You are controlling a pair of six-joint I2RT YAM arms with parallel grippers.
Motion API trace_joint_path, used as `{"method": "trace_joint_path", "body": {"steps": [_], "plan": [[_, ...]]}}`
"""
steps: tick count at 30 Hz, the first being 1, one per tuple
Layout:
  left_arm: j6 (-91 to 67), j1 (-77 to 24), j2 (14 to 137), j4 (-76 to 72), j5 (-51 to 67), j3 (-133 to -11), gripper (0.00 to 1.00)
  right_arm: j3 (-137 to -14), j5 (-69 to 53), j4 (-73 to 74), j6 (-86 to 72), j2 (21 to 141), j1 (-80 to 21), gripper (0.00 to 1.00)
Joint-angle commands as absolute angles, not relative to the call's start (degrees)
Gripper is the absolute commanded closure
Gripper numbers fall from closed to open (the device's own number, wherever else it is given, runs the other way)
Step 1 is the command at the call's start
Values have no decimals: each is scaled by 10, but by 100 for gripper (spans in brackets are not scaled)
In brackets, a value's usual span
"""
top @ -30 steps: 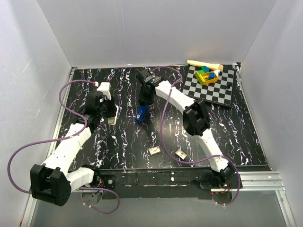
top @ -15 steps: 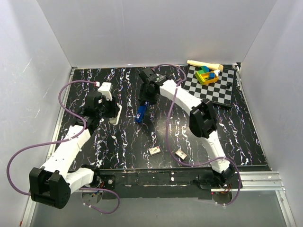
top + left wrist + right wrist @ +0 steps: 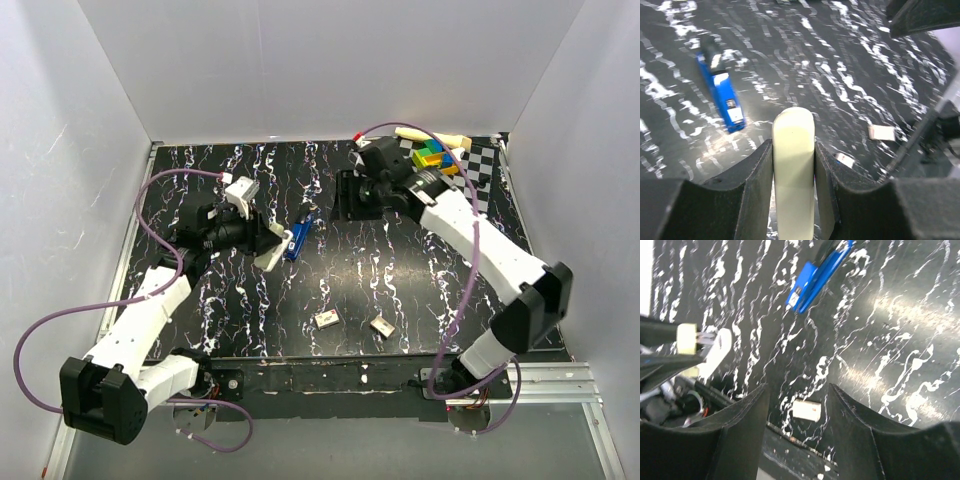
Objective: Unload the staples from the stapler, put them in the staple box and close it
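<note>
Stapler (image 3: pixel 722 95) lies slantwise on the worktop, just right of the left claw (image 3: pixel 792 150), which clamps a pale stick (image 3: pixel 793 200); right claw (image 3: pixel 797 387), spread and empty, sits farther off.

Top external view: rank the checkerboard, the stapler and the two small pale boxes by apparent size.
1. Checkerboard: largest, even though partly hidden.
2. Stapler.
3. Left box and right box: they look alike, so no ranking between them.

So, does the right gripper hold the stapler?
No, the right gripper is open with nothing between its jaws, and the stapler lies well apart from it.
</note>
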State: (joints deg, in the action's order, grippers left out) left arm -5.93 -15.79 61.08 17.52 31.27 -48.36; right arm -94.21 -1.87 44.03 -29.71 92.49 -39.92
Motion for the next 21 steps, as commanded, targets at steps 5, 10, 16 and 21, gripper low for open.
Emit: {"method": "trace_joint_path", "body": {"steps": [5,10,16,21], "plan": [[-76,-189,588,122,553,-500,100,-868,-191,417,-168,806,-403,48],[-107,-207,579,116,614,-507,100,-837,-264,397,-139,742,-403,39],[-159,-221,580,109,685,-529,100,-832,-341,406,-102,715,-404,30],[-195,-233,588,103,748,-551,100,-840,-389,406,-86,718,-423,29]]}}
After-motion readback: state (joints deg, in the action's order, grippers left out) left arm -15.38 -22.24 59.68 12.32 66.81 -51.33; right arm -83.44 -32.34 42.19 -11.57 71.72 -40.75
